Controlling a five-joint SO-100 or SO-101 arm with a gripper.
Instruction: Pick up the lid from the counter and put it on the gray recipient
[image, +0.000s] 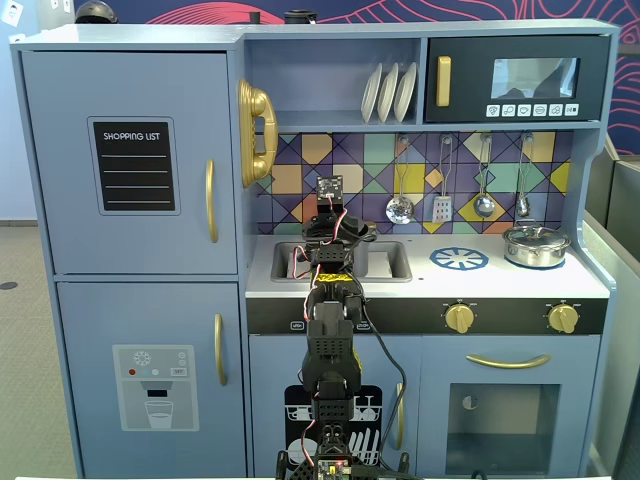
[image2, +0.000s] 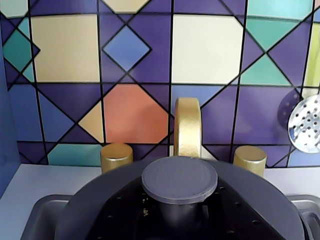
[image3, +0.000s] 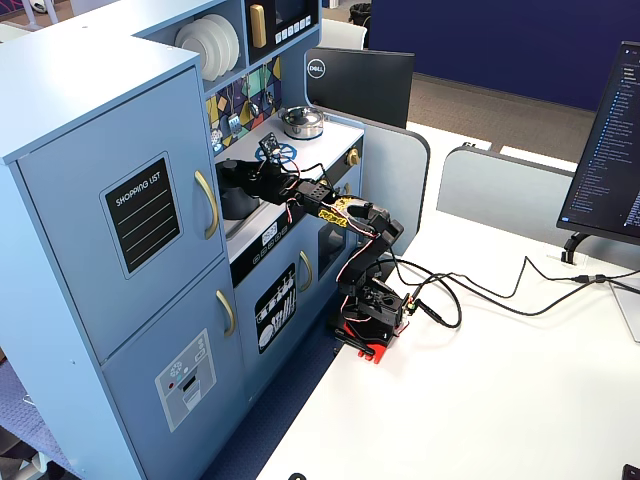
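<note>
The lid (image2: 180, 179), a matte dark gray disc with a flat round knob, fills the bottom of the wrist view. It hangs or rests just in front of the gold faucet (image2: 187, 127), over the sink. The gray recipient (image3: 232, 203) stands in the sink, its top dark, and the lid hides it in the wrist view. My gripper (image3: 250, 178) reaches over the sink right at the recipient's top. In a fixed view the arm covers the gripper (image: 330, 240) from behind. Its black jaws show below the lid's knob in the wrist view, but their hold on the lid is unclear.
Two gold tap knobs (image2: 116, 156) flank the faucet before the tiled back wall. The sink's rim (image: 390, 262) lies around the arm. A blue-and-white burner mark (image: 459, 259) and a shiny silver pot (image: 536, 245) are on the counter to the right. Utensils (image: 400, 208) hang above.
</note>
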